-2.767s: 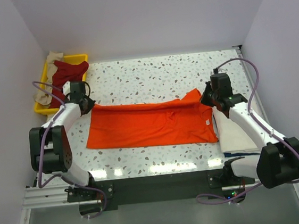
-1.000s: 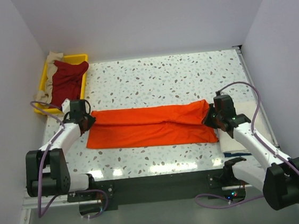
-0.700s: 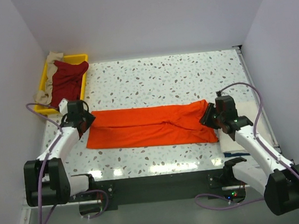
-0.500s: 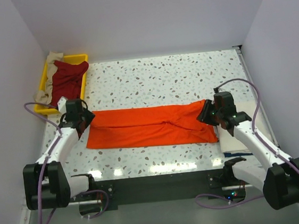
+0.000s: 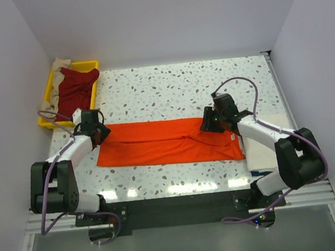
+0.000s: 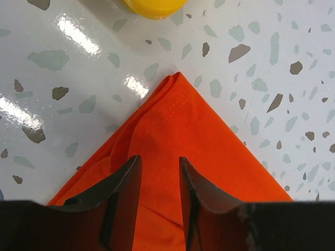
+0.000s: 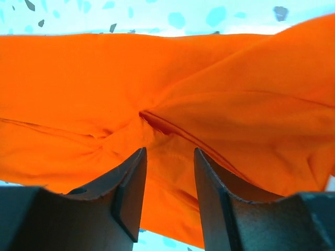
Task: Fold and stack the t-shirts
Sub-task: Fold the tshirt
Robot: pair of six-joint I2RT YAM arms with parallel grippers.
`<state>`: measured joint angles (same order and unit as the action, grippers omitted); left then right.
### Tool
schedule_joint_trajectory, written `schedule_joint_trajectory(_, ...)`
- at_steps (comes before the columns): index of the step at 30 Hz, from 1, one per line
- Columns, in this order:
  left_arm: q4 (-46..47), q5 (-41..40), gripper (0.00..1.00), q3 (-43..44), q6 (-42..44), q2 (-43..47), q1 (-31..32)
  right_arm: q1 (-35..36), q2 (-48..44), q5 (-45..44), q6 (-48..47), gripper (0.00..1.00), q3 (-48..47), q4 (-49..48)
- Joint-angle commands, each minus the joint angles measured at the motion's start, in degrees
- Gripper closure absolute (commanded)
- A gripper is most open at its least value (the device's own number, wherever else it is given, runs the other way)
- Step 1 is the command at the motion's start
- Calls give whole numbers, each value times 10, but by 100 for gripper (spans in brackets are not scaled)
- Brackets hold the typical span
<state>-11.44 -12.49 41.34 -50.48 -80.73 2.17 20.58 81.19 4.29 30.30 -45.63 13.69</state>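
The bright orange t-shirt (image 5: 163,142) lies flat on the table as a long folded strip. My left gripper (image 5: 99,134) hovers open over its far left corner. In the left wrist view the jaws (image 6: 159,159) straddle the orange cloth (image 6: 199,136) without pinching it. My right gripper (image 5: 208,125) is over the strip's upper right part and stands open. In the right wrist view it (image 7: 170,151) hangs above a creased seam of the orange cloth (image 7: 104,73). A dark red t-shirt (image 5: 77,90) and a beige one (image 5: 59,68) lie in the tray. A cream-white folded one (image 5: 266,151) lies at the right.
The yellow tray (image 5: 91,65) stands at the back left corner of the speckled table (image 5: 169,86), close to my left gripper; its rounded corner (image 6: 152,5) shows in the left wrist view. White walls close in the back and both sides.
Both grippers have opened and let go of the orange shirt's ends. My right gripper has moved left along the strip. The left one stays near the left corner.
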Motion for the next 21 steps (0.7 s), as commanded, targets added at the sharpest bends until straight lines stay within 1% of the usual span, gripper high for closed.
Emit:
schedule_joint_trajectory(1,47,-21,61,-29,-11,-7,1,18,24,3,-25,53,-28,-66)
schedule_joint_trajectory(5,59,-20,62,-46,-14,-10,1,24,55,-3,-32,47,-25,-97)
schedule_joint_trajectory(13,62,-18,63,-57,-11,-7,1,45,80,6,-35,46,-4,-159)
schedule_joint_trajectory(19,59,-15,63,-53,-8,0,1,60,52,-1,-22,51,21,-161)
schedule_joint_trajectory(21,56,-15,63,-52,-8,3,1,60,42,4,-17,55,34,-158)
